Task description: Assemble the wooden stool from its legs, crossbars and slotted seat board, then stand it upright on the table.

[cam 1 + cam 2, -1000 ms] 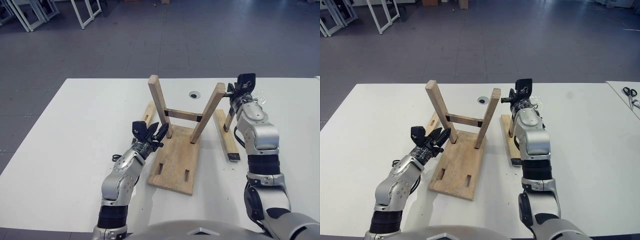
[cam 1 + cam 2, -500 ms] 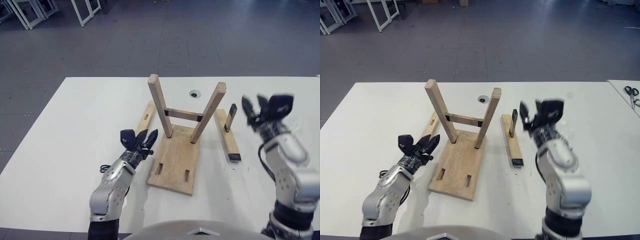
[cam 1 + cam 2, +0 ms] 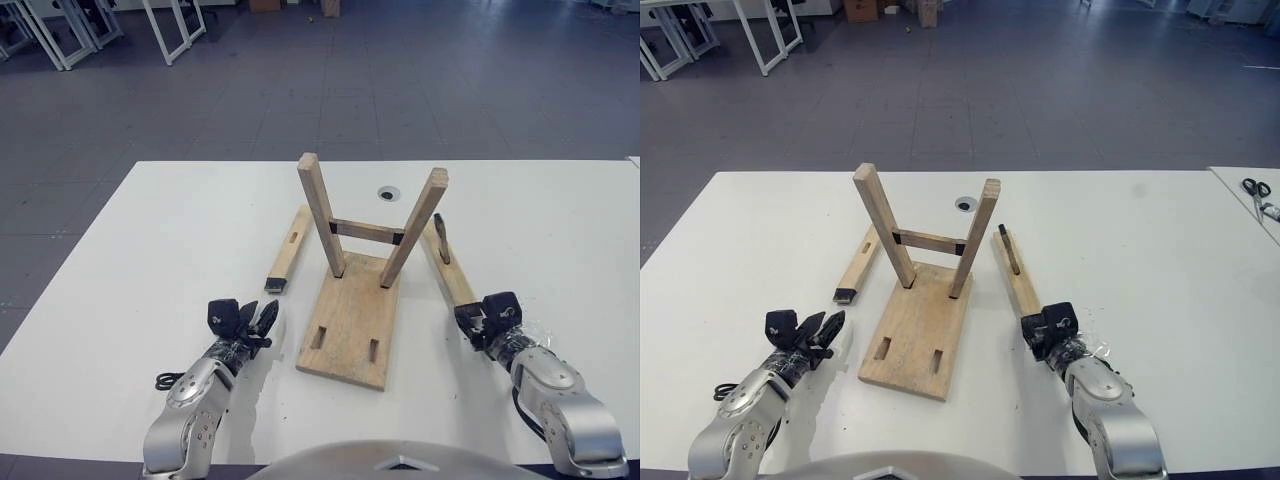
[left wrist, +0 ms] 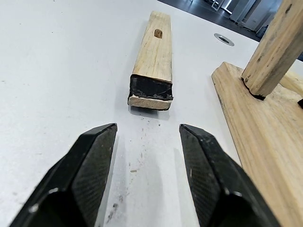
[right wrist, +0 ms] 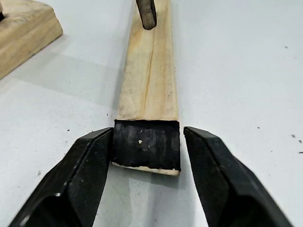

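Note:
The slotted seat board lies flat mid-table. Two legs stand in its far slots, joined by a crossbar. One loose leg lies left of the board. Another loose leg lies to the right, with a short crossbar standing in it. My left gripper is open near the front edge, and the left leg's black-capped end lies ahead of its fingers. My right gripper is open and low, one finger on each side of the right leg's black cap.
A round cable hole sits in the white table behind the stool. Scissors lie on a neighbouring table at the far right. Bare tabletop stretches out to both sides.
Both arms have drawn back toward the table's front edge. The right gripper left the short crossbar and dropped to the right leg's near end. The left gripper moved away from the seat board.

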Action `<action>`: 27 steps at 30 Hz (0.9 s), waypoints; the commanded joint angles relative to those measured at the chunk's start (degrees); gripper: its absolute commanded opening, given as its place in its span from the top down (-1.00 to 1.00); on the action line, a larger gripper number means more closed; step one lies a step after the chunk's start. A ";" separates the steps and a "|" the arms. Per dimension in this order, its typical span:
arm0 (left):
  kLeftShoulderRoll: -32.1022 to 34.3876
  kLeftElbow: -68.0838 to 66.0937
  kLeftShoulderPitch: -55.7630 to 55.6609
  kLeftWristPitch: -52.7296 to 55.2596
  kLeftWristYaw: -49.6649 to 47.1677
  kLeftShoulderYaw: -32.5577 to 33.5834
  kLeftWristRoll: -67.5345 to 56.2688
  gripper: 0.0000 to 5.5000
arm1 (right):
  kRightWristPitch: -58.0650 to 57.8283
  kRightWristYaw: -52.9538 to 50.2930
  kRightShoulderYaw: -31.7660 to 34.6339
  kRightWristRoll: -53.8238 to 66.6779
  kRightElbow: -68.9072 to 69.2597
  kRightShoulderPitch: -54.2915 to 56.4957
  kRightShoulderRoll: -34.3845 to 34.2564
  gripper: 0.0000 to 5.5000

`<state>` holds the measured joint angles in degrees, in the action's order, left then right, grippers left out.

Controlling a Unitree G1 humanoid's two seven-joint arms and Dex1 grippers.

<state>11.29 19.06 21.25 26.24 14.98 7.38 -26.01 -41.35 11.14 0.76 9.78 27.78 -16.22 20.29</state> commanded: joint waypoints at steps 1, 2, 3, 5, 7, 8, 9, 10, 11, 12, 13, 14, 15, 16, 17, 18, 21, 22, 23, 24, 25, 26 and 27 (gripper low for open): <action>-0.44 -0.15 -0.30 -0.60 0.04 -0.76 1.00 0.11 | 0.41 -0.37 -0.97 -1.03 -2.14 2.69 -0.94 -0.24; -0.53 0.03 -0.16 -0.60 -0.03 -0.85 0.98 0.11 | 0.52 -0.64 -1.12 -1.48 -2.65 3.06 -1.17 -0.29; -0.65 0.16 -0.06 -0.57 -0.08 -0.99 1.02 0.11 | 0.56 -0.96 -1.25 -1.82 -3.30 3.54 -1.46 -0.35; -0.82 0.11 -0.09 -0.48 -0.09 -1.41 1.25 0.11 | 0.63 -1.18 -1.38 -1.92 -4.37 4.38 -2.22 -0.29; -0.66 -0.04 -0.45 0.08 -0.12 -2.16 1.74 0.11 | 0.31 -0.63 -1.60 -1.50 -5.40 4.77 -2.87 -0.15; -0.12 0.06 -0.38 0.75 -0.05 -2.89 2.36 0.11 | 0.32 -0.41 -1.63 -1.43 -5.81 4.75 -3.05 -0.09; 1.44 0.22 0.10 1.36 0.42 -4.29 4.06 0.11 | 0.37 -0.30 -1.63 -1.46 -6.21 4.81 -3.18 -0.02; 2.61 0.26 0.49 1.71 0.77 -5.36 5.43 0.11 | 0.50 -0.22 -1.54 -1.51 -6.52 4.85 -3.29 0.06; 4.71 0.04 1.04 1.96 1.13 -6.37 7.65 0.11 | 0.48 -0.18 -1.46 -1.56 -6.77 5.21 -3.42 0.12; 7.01 -0.24 1.49 1.90 1.54 -7.42 10.13 0.11 | 0.40 -0.16 -1.32 -1.56 -6.87 5.50 -3.55 0.18; 11.27 -0.74 2.01 2.18 2.38 -9.63 14.46 0.11 | 0.26 -0.14 -1.00 -1.44 -6.84 5.80 -3.69 0.25; 16.26 -0.54 2.75 3.66 3.79 -11.89 18.40 0.11 | 0.06 -0.19 -0.53 -1.30 -6.63 6.13 -3.74 0.27; 21.19 0.66 3.57 6.17 5.87 -13.93 21.16 0.11 | -0.17 -0.17 0.08 -1.11 -6.40 6.52 -3.66 0.27; 25.30 2.40 4.43 8.78 8.24 -15.56 22.47 0.11 | -0.35 -0.18 0.59 -1.00 -6.19 6.83 -3.56 0.27; 29.41 5.96 5.43 12.59 12.12 -16.87 20.80 0.11 | -0.66 -0.25 1.19 -0.87 -5.86 7.25 -3.51 0.27; 32.88 10.14 6.07 15.99 15.90 -17.72 18.13 0.11 | -1.03 -0.30 1.70 -0.76 -5.50 7.90 -3.46 0.27; 35.44 19.23 3.21 22.67 22.41 -18.12 8.83 0.11 | -2.03 -0.94 3.62 -0.39 -4.43 10.29 -3.70 0.27; 34.47 20.68 0.88 24.51 23.07 -18.12 6.27 0.11 | -2.42 -1.30 4.72 -0.14 -4.16 11.85 -3.65 0.27; 32.16 20.94 -1.97 26.45 22.51 -17.86 4.22 0.11 | -3.02 -1.62 6.08 0.27 -4.02 14.19 -3.42 0.27; 29.16 20.04 -4.81 27.85 20.89 -17.51 3.07 0.11 | -3.70 -1.97 7.50 0.75 -3.76 16.82 -3.19 0.27; 26.53 19.01 -7.10 28.85 19.17 -17.13 2.34 0.11 | -4.29 -2.21 8.62 1.17 -3.51 19.09 -3.02 0.27; 23.90 17.55 -9.29 29.60 17.25 -17.02 2.48 0.11 | -5.03 -2.38 9.91 1.85 -3.06 21.69 -2.86 0.27; 22.41 16.52 -10.80 29.91 15.83 -17.28 2.96 0.11 | -5.82 -2.35 11.75 3.23 -2.12 24.48 -2.67 0.27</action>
<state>36.31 37.60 13.61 55.01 33.60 -9.64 -23.60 -45.50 8.98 9.68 10.97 23.57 3.48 16.87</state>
